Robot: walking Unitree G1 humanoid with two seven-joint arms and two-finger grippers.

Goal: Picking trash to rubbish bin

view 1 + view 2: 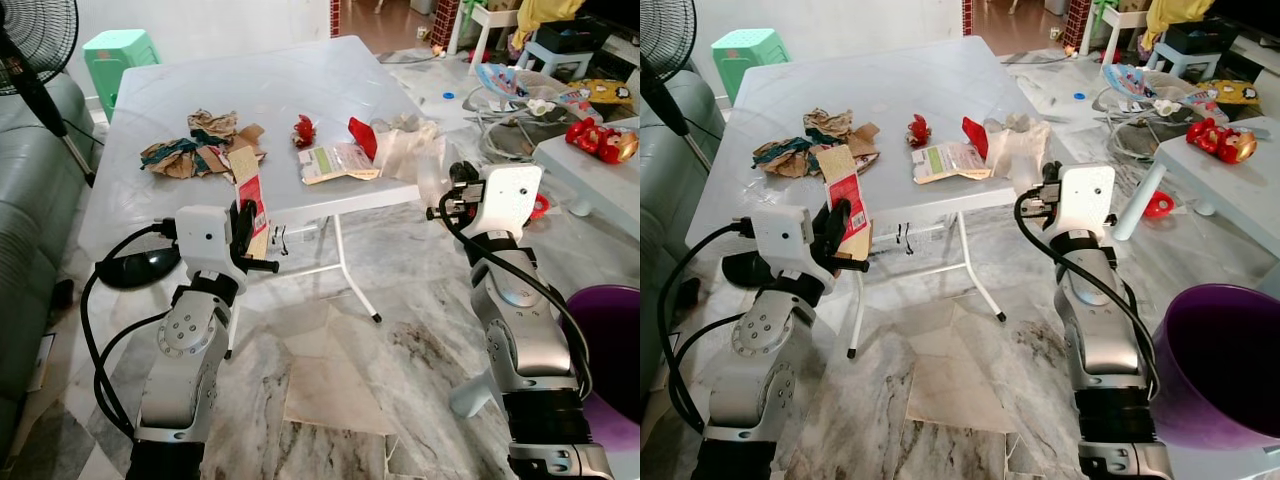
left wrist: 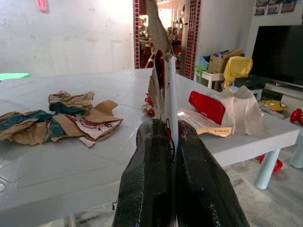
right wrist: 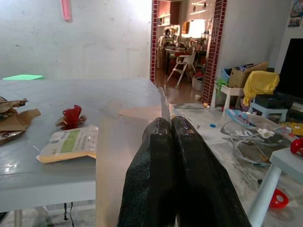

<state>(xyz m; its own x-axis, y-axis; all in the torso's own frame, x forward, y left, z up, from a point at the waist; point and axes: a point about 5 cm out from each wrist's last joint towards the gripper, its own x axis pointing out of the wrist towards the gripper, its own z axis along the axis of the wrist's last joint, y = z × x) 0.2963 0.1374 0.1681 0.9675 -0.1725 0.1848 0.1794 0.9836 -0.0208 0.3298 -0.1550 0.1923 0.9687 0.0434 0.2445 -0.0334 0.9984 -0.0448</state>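
With the left gripper (image 1: 250, 232) fingers pinching a red-and-tan cardboard strip (image 1: 248, 190) upright above them and the right gripper (image 3: 173, 142) fingers pressed on a pale plastic bag (image 1: 405, 150) off the bench (image 1: 250, 90) edge, both should stay firmly clamped while swinging toward the purple bin (image 1: 1230, 350).

Head stereo pair looks forward and down, from near, onto white table (image 1: 300, 90) and marble floor (image 1: 330, 370). Each wrist camera sights low along its closed fingers across that same tabletop.
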